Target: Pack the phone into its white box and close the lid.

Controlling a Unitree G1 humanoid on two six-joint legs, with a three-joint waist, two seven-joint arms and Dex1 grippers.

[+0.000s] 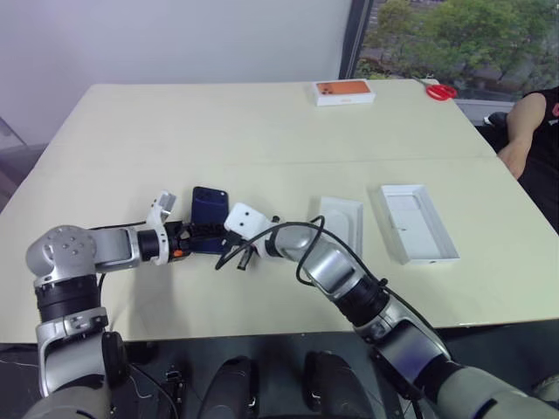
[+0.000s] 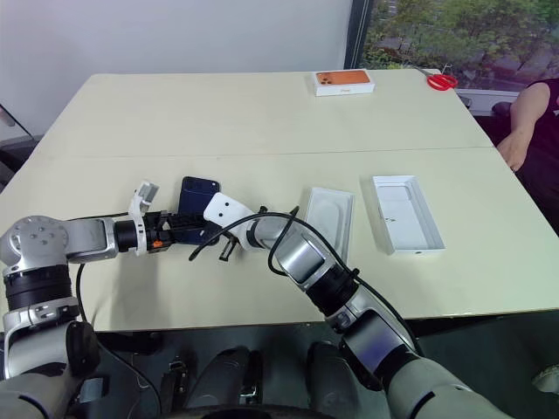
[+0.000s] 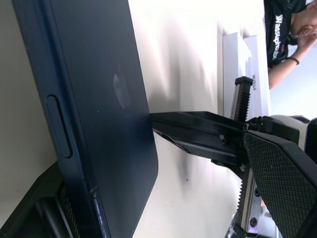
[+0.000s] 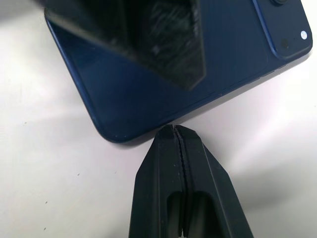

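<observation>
Right gripper (image 4: 174, 130) nearest: fingers pressed together, tip butted against the phone's (image 4: 148, 74) long edge as a backstop. Left gripper (image 1: 194, 234) spread wide, straddling the phone, one finger under its edge. Phone on the table (image 1: 262, 122), left of the white box (image 1: 341, 218) and lid (image 1: 417, 223). Risk: closing off-centre could pivot it around that backstop and squirt it free.

Cream table (image 1: 262, 131) — phone (image 1: 210, 208), white box (image 1: 341, 223), lid (image 1: 417, 222).
</observation>
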